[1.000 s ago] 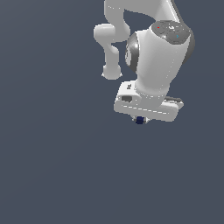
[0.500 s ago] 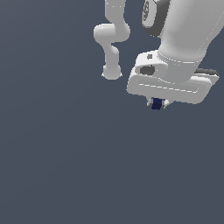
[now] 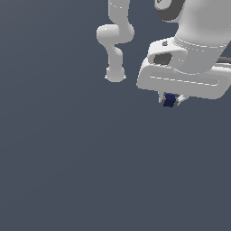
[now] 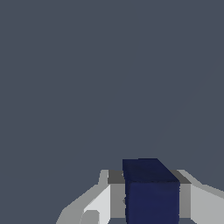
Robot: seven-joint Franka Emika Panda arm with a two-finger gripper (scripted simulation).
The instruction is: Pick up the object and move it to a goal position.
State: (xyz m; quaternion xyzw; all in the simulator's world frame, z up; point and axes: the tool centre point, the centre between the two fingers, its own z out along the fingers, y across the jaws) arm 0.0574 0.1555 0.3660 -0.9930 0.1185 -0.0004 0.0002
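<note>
Claw clamped on the dark navy cube, one finger pressed to each side. Cube sits between the fingertips under the white hand, up off the plain grey surface. White arm links rise behind it. Nothing near the cube, nothing blocking it.

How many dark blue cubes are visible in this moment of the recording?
1. The dark blue cube sits clamped between the fingers of the end effector, toward the exterior view's right. No other cube shows in either view, though the arm could hide one.
</note>
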